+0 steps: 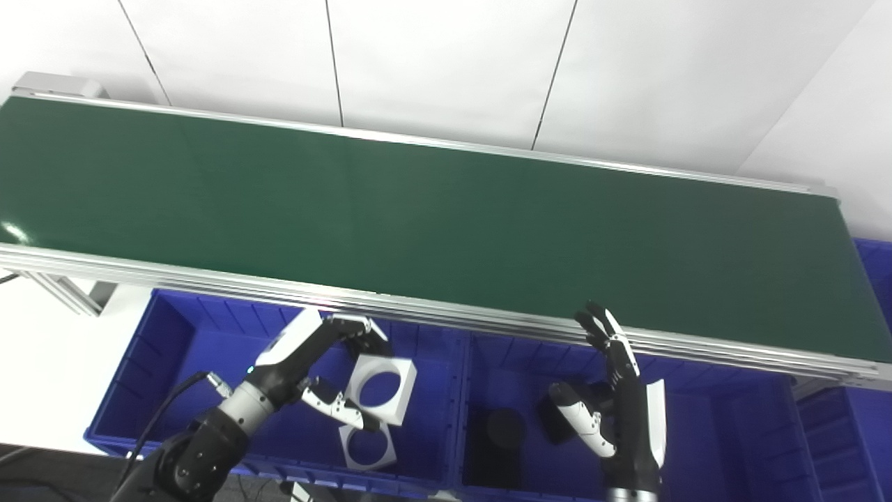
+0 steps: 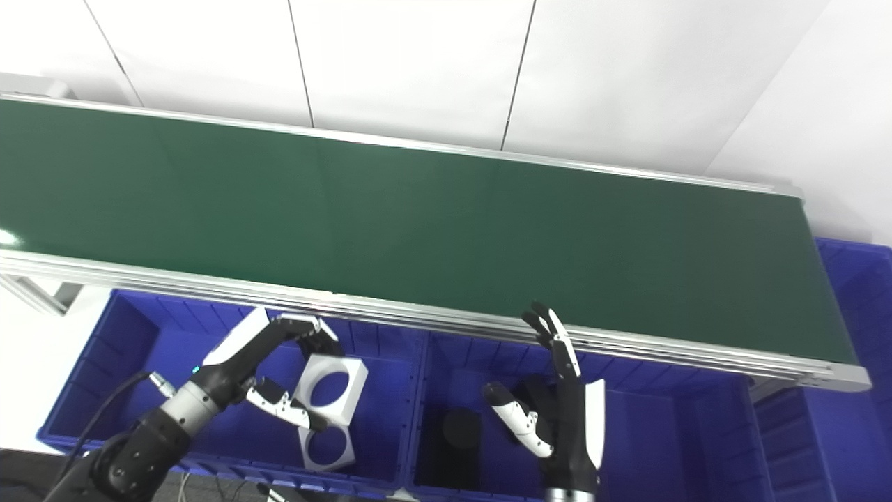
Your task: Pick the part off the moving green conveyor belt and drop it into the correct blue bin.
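1. My left hand [image 1: 334, 369] was over the left blue plastic bin [image 1: 150, 362], on the near side of the long green conveyor belt [image 1: 446, 230].
2. That hand was pinching a white square block with a round hole [image 1: 382, 380]. My fingers were on its far top corner and my thumb was on its near left edge.
3. The block was up in the air, tipped, and inside the walls of the left bin.
4. Right under it, a second white square block with a round hole [image 1: 368, 446] lay flat on the bin floor. So I think this was the right bin for it.
5. My right hand [image 1: 613, 397] was over the middle blue plastic bin [image 1: 725, 432]. Its fingers were spread and pointed up at the belt's metal rail, and it held nothing.
6. A dark round part [image 1: 503, 427] sat in that middle bin, left of my right hand.
7. I saw nothing on the belt.
8. The picking was done. What was left was to let go, so the block would drop in.
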{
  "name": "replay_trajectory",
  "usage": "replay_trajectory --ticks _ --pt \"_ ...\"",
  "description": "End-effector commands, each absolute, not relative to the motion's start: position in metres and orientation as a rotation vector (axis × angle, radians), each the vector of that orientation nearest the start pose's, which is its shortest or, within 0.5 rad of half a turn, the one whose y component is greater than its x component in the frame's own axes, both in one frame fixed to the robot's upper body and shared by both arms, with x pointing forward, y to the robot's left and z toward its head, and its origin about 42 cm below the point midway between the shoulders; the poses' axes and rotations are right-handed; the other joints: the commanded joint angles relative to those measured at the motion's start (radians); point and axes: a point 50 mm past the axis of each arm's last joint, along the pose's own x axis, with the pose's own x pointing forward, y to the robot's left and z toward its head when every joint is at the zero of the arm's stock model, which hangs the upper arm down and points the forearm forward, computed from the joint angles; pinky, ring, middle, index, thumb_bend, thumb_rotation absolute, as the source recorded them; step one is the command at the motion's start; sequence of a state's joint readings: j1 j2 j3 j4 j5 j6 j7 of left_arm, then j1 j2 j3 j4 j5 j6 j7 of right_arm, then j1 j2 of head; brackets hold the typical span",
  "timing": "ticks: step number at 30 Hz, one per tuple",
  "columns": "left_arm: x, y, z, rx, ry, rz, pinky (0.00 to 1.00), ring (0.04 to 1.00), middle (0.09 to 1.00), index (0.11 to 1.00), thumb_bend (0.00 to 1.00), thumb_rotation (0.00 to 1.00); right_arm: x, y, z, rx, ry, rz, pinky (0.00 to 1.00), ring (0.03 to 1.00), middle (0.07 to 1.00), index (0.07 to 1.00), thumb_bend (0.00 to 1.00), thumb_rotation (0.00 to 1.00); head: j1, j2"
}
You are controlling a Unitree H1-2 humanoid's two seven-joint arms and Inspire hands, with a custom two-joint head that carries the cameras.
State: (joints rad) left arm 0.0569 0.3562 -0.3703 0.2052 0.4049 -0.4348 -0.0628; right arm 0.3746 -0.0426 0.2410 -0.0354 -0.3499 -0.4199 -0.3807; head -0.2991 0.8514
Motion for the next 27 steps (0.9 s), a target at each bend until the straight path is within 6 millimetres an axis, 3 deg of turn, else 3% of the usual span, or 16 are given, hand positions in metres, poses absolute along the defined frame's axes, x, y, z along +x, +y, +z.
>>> replay_trajectory --ticks 1,4,5,6,8,9,12,15,17,22,25,27 --pt "0.236 0.238 0.043 0.703 -0.198 -0.595 0.49 0.461 0.512 0.482 0.50 0.00 0.147 -0.181 0.067 -0.238 -0.230 -0.101 0.83 0.847 0.819 0.878 0.80 0.78 0.001 0.001" --pt "0.233 0.238 0.035 0.746 -0.161 -0.615 0.55 0.486 0.516 0.471 0.50 0.00 0.147 -0.181 0.068 -0.227 -0.232 -0.100 0.83 0.837 0.816 0.876 0.79 0.77 0.001 0.000" --pt "0.232 0.238 0.033 0.756 -0.147 -0.620 0.60 0.604 0.532 0.472 0.51 0.00 0.147 -0.181 0.068 -0.223 -0.232 -0.099 0.83 0.835 0.816 0.876 0.79 0.77 0.001 0.000" --pt "0.231 0.238 0.032 0.772 -0.139 -0.622 0.62 0.644 0.538 0.472 0.51 0.00 0.147 -0.181 0.068 -0.224 -0.231 -0.098 0.83 0.835 0.816 0.876 0.79 0.76 0.000 0.000" --pt "0.228 0.239 0.031 0.807 -0.132 -0.623 0.74 0.737 0.696 0.491 0.52 0.05 0.146 -0.180 0.068 -0.226 -0.230 -0.099 0.83 0.834 0.817 0.878 0.79 0.77 0.001 0.000" --pt "0.227 0.239 0.031 0.824 -0.130 -0.623 0.83 0.820 0.798 0.658 0.69 0.21 0.146 -0.180 0.068 -0.226 -0.229 -0.100 0.83 0.832 0.815 0.876 0.80 0.78 0.001 0.000" --pt "0.222 0.241 0.029 0.841 -0.132 -0.608 0.94 0.947 0.951 0.862 0.88 0.45 0.145 -0.180 0.067 -0.228 -0.226 -0.104 0.83 0.836 0.812 0.876 0.80 0.78 -0.001 -0.002" --pt "0.219 0.242 0.029 0.756 -0.113 -0.592 0.96 0.985 0.992 0.927 0.92 0.52 0.144 -0.179 0.067 -0.229 -0.224 -0.105 0.83 0.842 0.813 0.877 0.80 0.78 -0.003 -0.001" --pt "0.218 0.240 0.031 0.641 -0.108 -0.574 0.99 0.997 0.999 0.945 0.94 0.49 0.144 -0.178 0.066 -0.226 -0.220 -0.101 0.85 0.851 0.815 0.875 0.79 0.77 -0.005 -0.002" --pt "0.220 0.233 0.037 0.427 -0.121 -0.516 0.95 0.976 0.975 0.927 0.96 0.50 0.142 -0.178 0.063 -0.214 -0.205 -0.089 0.85 0.855 0.824 0.878 0.77 0.74 -0.004 -0.006" --pt "0.219 0.226 0.044 0.285 -0.136 -0.487 0.96 0.981 0.967 0.929 0.97 0.59 0.139 -0.177 0.060 -0.194 -0.188 -0.085 0.85 0.854 0.829 0.883 0.76 0.74 -0.003 -0.008" --pt "0.219 0.221 0.048 0.192 -0.148 -0.479 0.93 0.949 0.940 0.917 0.93 0.58 0.138 -0.177 0.058 -0.184 -0.178 -0.088 0.86 0.854 0.828 0.882 0.77 0.74 0.006 -0.011"
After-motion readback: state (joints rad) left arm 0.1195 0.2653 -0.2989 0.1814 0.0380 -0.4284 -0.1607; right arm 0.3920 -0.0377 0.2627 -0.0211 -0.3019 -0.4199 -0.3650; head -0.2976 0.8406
